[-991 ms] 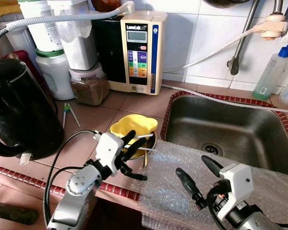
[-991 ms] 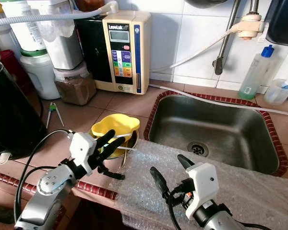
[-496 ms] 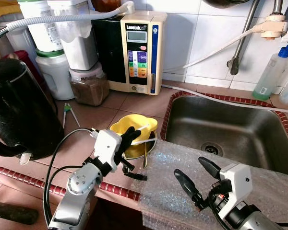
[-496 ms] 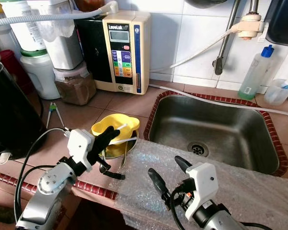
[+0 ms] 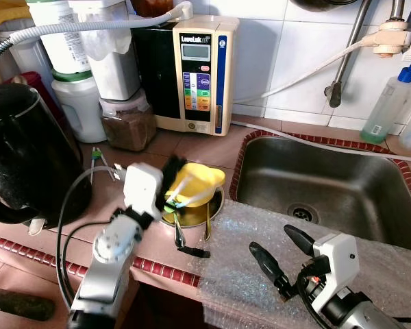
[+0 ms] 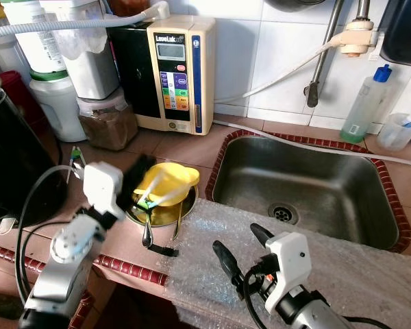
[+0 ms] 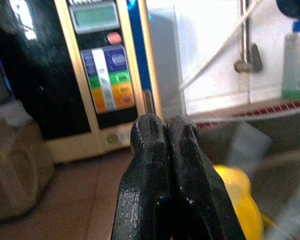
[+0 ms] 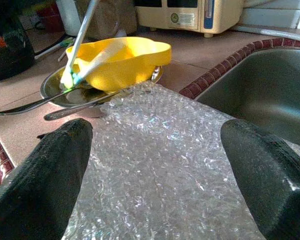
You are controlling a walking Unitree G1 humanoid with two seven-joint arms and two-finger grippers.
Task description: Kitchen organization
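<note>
My left gripper (image 5: 172,168) is raised over the near left rim of a yellow bowl (image 5: 198,179), its black fingers (image 7: 162,150) pressed shut. A thin white toothbrush (image 8: 82,30) with a green and blue head (image 5: 172,201) leans up from the metal dish (image 5: 212,209) under the bowl. A second white stick leans across the bowl. Two spoons (image 5: 180,236) rest on the dish's near edge. My right gripper (image 5: 272,241) stands open just above the bubble wrap sheet (image 8: 160,165) at the counter's front.
A steel sink (image 5: 329,178) lies to the right of the bowl. A black kettle (image 5: 20,157) stands at the left. A water ioniser (image 5: 198,75), jars and tubs line the back wall. Small green-handled tongs (image 5: 99,159) lie on the tiles. A plastic bottle (image 5: 390,103) stands far right.
My left gripper closed on the toothbrush at the bowl's rim and has moved up and to the left, leaving it at the bowl. The right gripper has hardly moved.
</note>
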